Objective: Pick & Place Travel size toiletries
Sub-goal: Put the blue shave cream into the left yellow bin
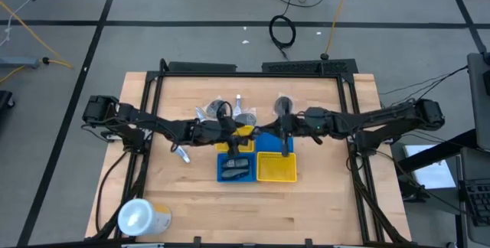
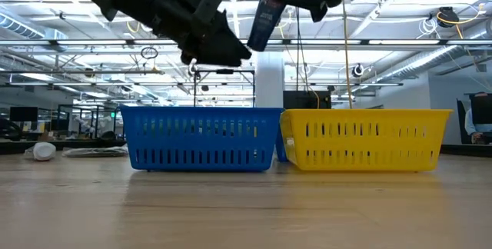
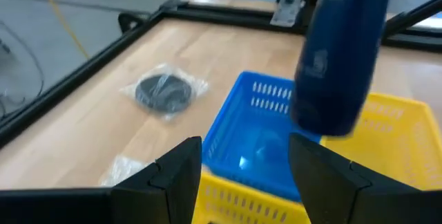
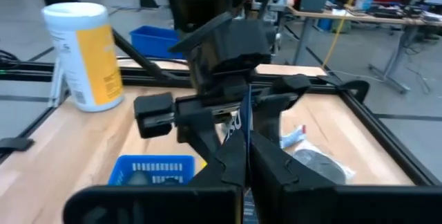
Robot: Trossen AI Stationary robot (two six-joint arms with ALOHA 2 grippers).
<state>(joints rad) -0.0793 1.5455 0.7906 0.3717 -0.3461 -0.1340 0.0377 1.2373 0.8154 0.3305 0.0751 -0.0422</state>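
Note:
My right gripper [image 4: 246, 148] is shut on a dark blue bottle [image 2: 265, 17], which hangs in the air above the blue tray [image 2: 201, 137] and the yellow tray [image 2: 361, 137]. My left gripper [image 3: 245, 175] is open, also raised over the trays, facing the bottle [image 3: 338, 51] from close by without touching it. A dark round piece in a clear wrapper [image 3: 164, 90] lies flat on the table behind the trays. More wrapped pieces [image 1: 210, 112] and a small white tube [image 1: 182, 155] lie on the table's left half. Dark items [image 1: 235, 168] lie in the near blue tray. My right gripper pinches the dark blue bottle between its two fingers at its upper end [image 4: 238, 122]. The bottle is lifted clear and hangs below the fingers, slightly tilted [image 2: 265, 17], over the trays.
A large yellow cylinder with a white top [image 1: 142, 217] stands at the table's near left corner. A black frame [image 1: 253, 70] borders the table. Bare wood lies in front of the trays [image 1: 260, 210].

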